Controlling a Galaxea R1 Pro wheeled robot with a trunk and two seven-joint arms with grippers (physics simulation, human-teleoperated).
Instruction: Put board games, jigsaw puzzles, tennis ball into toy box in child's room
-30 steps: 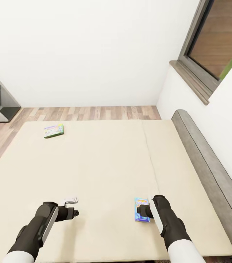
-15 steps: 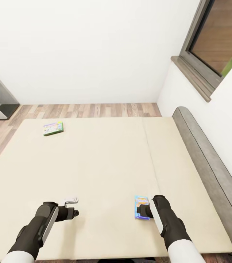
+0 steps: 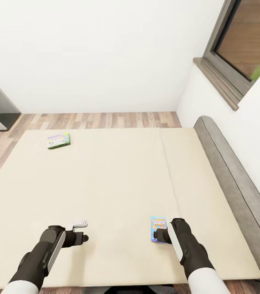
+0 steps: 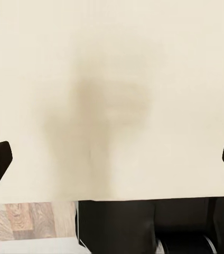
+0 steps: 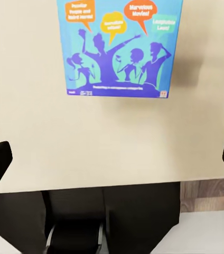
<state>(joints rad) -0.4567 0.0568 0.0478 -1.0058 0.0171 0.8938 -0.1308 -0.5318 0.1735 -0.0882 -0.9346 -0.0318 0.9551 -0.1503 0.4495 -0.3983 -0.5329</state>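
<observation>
Two board games are seen on the bed point(image 3: 117, 179) in the head view. The blue board game point(image 3: 158, 229) lies flat just ahead of the right tool point(image 3: 158, 235), touching or nearly touching its tip, presumably because this one is lined up for pickup first. The green-bordered board game point(image 3: 59, 140) lies far ahead of the left tool point(image 3: 80, 231) and off to its left, near the bed's far edge, well out of reach for now. The left tool is held above bare mattress with nothing in it.

In the left wrist view, plain cream mattress is seen beneath the left tool point(image 4: 112, 159); its fingers are spread wide at either edge and nothing is gripped.

In the right wrist view, the blue game point(image 5: 120, 47) is seen ahead of the right tool point(image 5: 112, 159), beyond the fingertips rather than between them. The fingers are spread fully apart and nothing is held, so a reach forward is probably needed before closing.
</observation>
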